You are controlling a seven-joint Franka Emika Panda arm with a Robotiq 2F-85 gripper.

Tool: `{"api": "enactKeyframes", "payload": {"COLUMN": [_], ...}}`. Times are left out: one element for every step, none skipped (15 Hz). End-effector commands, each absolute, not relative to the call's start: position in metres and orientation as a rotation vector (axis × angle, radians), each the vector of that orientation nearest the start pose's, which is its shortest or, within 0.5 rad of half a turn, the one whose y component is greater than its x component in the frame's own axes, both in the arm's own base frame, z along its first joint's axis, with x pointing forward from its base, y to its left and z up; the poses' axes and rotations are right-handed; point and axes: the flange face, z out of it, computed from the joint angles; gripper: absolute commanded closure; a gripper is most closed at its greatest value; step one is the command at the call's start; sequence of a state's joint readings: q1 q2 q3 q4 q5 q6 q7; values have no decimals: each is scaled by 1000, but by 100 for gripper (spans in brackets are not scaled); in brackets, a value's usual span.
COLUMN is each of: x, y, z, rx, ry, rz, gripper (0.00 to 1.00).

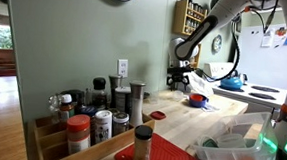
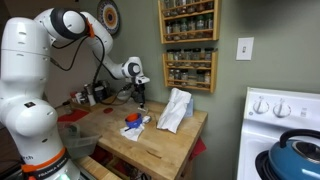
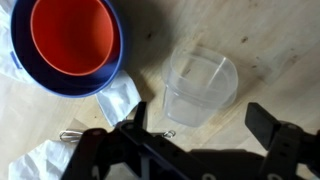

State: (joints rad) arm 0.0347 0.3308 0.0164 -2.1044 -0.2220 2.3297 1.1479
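**Open gripper over a clear cup**

The gripper (image 3: 197, 125) hangs above the wooden table (image 3: 275, 45). Its jaws are spread wide and hold nothing, probably so that they can pass on both sides of the clear cup (image 3: 200, 85), which stands upright just under them. Close beside it, an orange cup (image 3: 72, 35) sits inside a blue bowl (image 3: 112, 72), partly on a white cloth (image 3: 118, 100). This group crowds one finger.
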Motion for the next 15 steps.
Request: {"api": "enactKeyframes", "payload": {"x": [556,555,554,553,552,551,550,549,549,548,547,546,547,547,548], "y": [3,-2,-7,-12,-15,-18,-22,-25,-27,-30,-33,-36,-40,-42,-45], "z": [240,238,235,234,231,228,226,224,222,220,218,216,215,213,212], "rx": [-2867,-2839,-2814,-2785,-2763,-2743,-2719,-2698,-2671,-2650,-2633,-2615,-2593,-2579,-2568], "ry": [1450,1434,1432,1423,1422,1415,1409,1413,1407,1411,1413,1419,1424,1429,1425], "rz": [102,113,122,135,151,168,180,198,209,225,233,241,239,245,247], "gripper": [0,0,0,0,0,0,0,0,0,0,0,0,0,0,0]}}
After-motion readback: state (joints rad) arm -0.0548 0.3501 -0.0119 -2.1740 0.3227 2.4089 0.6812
